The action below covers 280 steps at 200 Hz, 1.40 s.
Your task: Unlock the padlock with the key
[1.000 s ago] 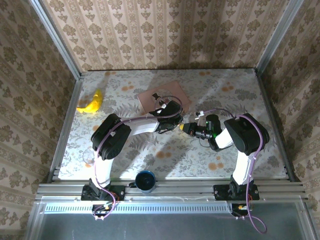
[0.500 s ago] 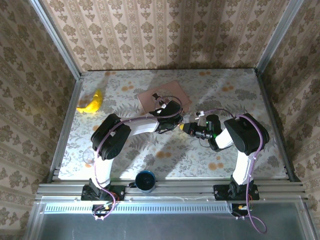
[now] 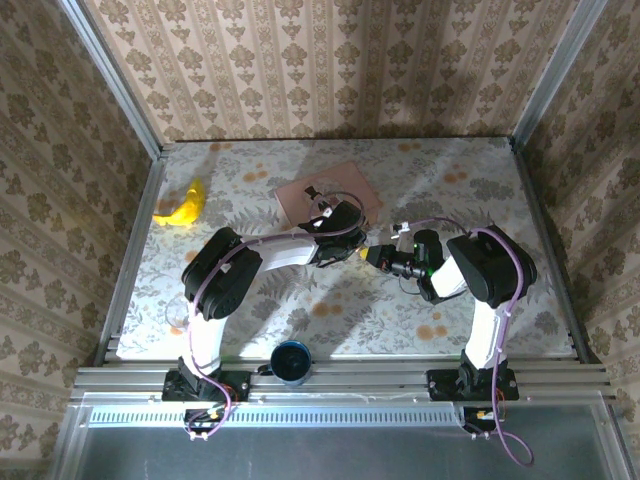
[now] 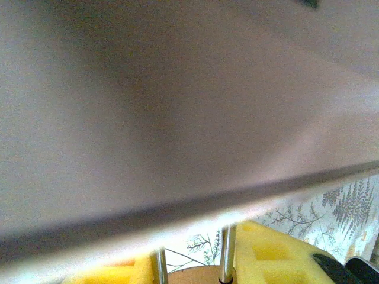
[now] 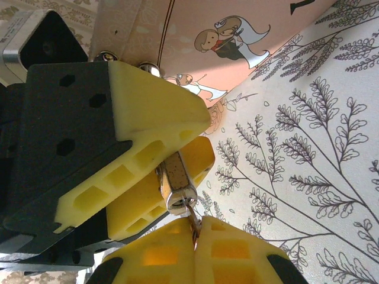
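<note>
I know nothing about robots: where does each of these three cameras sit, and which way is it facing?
Top external: fixed above and behind the arms, looking down at the table; both arms in view, left gripper meeting right gripper mid-table.
Left wrist: on the left arm, looking along its fingers at a blurred pinkish surface close up.
Right wrist: on the right arm, facing the left gripper clamping the padlock; its own pads pinch the key.
Shared: top and right wrist both show the pink picture box.
</note>
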{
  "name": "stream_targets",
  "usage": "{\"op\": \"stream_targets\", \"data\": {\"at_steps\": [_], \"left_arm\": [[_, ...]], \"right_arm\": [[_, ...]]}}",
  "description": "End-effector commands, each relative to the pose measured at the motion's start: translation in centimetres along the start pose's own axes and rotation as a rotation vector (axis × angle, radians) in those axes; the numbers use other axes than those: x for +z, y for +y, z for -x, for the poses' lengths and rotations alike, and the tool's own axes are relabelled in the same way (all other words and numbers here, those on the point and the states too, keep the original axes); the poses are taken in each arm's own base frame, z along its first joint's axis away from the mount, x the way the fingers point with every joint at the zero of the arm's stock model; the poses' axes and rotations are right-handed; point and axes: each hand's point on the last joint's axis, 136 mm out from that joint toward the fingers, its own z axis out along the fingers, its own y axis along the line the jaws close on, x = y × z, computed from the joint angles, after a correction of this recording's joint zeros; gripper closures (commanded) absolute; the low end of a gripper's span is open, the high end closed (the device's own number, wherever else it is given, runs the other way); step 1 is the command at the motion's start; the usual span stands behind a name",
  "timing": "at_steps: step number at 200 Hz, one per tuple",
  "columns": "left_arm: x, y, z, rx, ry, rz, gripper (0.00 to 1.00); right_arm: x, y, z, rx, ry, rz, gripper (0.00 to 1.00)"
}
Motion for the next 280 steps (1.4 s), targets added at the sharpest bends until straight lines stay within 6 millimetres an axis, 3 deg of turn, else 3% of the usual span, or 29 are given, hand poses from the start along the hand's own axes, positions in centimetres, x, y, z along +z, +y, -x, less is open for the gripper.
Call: {"op": "stream_targets", "data": {"at_steps": [1, 66, 146, 188, 243, 280], "left_arm": [[-0.3, 1.9, -3.9, -0.078, 0.168, 0.054, 1.0], [-0.1, 2.0, -4.0, -0.075, 0.177, 0.059, 1.0], [-0.1, 2.2, -5.1, -0.039, 0.217, 0.077, 1.0], [0.1, 1.6, -6.3, -0.023, 0.251, 0.065, 1.0], [0.0, 1.8, -6.5, -0.022, 0.259, 0.067, 1.0], [-0.1, 1.9, -5.7, -0.037, 0.233, 0.059, 1.0]], "right_arm": [[-0.4, -0.1, 2.6, -0.032, -0.105, 0.001, 1.0], [-0.4, 0.8, 3.3, -0.046, -0.111, 0.041, 1.0], [0.2, 3.8, 4.1, -0.194, 0.004, 0.05, 1.0], [0.3, 5.3, 5.5, -0.247, -0.02, 0.066, 1.0], [1.1, 5.1, 7.5, -0.196, -0.083, 0.068, 1.0], [0.8, 4.4, 6.9, -0.18, -0.067, 0.031, 1.0]]}}
